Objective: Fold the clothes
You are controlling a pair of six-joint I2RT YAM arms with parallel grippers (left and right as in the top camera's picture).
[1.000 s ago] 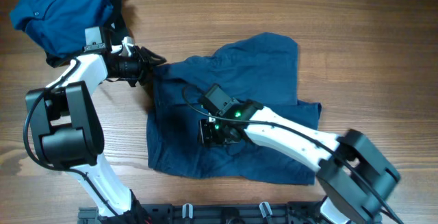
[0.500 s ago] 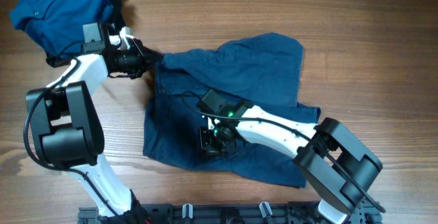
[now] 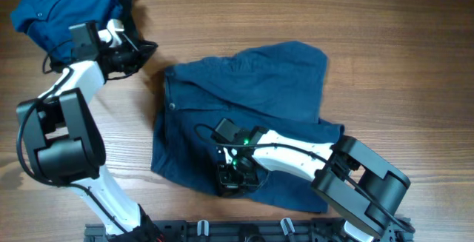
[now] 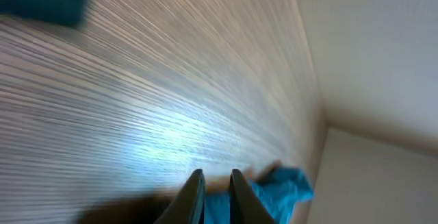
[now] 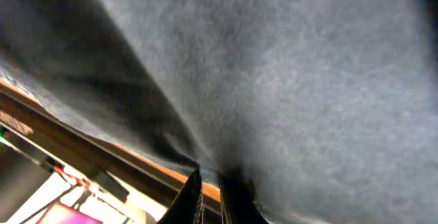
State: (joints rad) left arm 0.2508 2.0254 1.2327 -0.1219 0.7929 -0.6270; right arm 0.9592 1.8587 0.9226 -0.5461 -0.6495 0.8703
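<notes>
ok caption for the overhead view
Right gripper pinches navy shorts near the front edge; left gripper hangs beside blue shirt.

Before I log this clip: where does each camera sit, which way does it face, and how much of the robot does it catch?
Overhead: above the table, looking straight down at the navy shorts and blue shirt; both arms, left claw, right claw.
Left wrist: low, looking along the wood toward a wall; two fingertips, blue cloth beyond.
Right wrist: pressed close on the navy shorts, table edge beyond; two fingertips.
Shared: overhead and right wrist both show the navy shorts.
</notes>
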